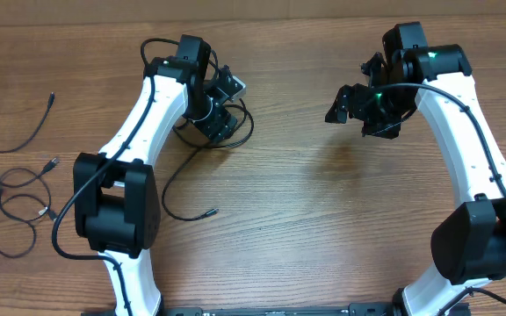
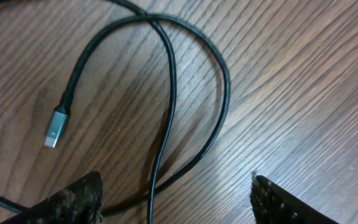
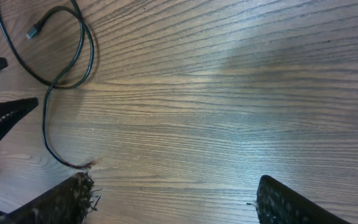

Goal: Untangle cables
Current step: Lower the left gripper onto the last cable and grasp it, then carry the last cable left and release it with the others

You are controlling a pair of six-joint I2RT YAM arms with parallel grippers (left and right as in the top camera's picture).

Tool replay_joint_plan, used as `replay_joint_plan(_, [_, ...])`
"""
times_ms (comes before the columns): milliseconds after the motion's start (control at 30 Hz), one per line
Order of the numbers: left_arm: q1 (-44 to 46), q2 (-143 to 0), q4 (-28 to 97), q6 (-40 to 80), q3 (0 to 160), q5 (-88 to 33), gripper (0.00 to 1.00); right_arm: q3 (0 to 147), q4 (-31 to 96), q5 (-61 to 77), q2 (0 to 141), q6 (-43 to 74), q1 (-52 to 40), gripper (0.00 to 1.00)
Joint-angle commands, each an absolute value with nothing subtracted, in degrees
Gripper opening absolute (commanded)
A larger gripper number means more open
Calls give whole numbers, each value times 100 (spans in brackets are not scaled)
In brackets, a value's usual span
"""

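L gripper [image 2: 176, 182] is open, pads wide apart, nothing clamped. The looped cable [image 2: 228, 93] lies flat on the table [image 2: 303, 74] right under it, w/ two strands running into the gap between my pads.

Risks, my read:
- If I close here I prob catch both strands at once. A pull would then drag the whole loop or cinch the crossing instead of freeing it.
- The cord is thin and lies flat on the wood, so the pads may skim over it or let it slip out mid-lift.
- The free end could whip or snag on a lift, since the silvery plug [image 2: 54, 129] sits just beside the gripper.

Look: thin black flexible cord. One end curls into a loop tipped w/ that plug. A second strand cuts across the loop and crosses it twice. No tight knot visible.

Two more cables [image 1: 49, 165] lie well apart from the L gripper, out on its left side, loosely curled. Can't tell if they touch each other.

R gripper [image 3: 171, 180] is well apart on the L gripper's other side, open over bare wood, holding nothing.
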State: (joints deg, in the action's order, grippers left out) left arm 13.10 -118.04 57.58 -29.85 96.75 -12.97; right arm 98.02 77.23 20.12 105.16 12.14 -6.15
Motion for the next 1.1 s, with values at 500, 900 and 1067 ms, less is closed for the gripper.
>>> replay_joint_plan(500, [1402, -12840, 5870, -3081, 9756, -1162, 65, 9830, 7706, 1949, 10427, 1188, -637, 83])
replay_joint_plan(900, [1452, -13246, 5894, -2792, 9754, -1138, 34, 9830, 7708, 1881, 10427, 1184, -637, 83])
replay_joint_plan(1067, [1476, -13249, 5894, -2388, 9756, -797, 9, 9830, 7712, 1800, 10427, 1186, -637, 83])
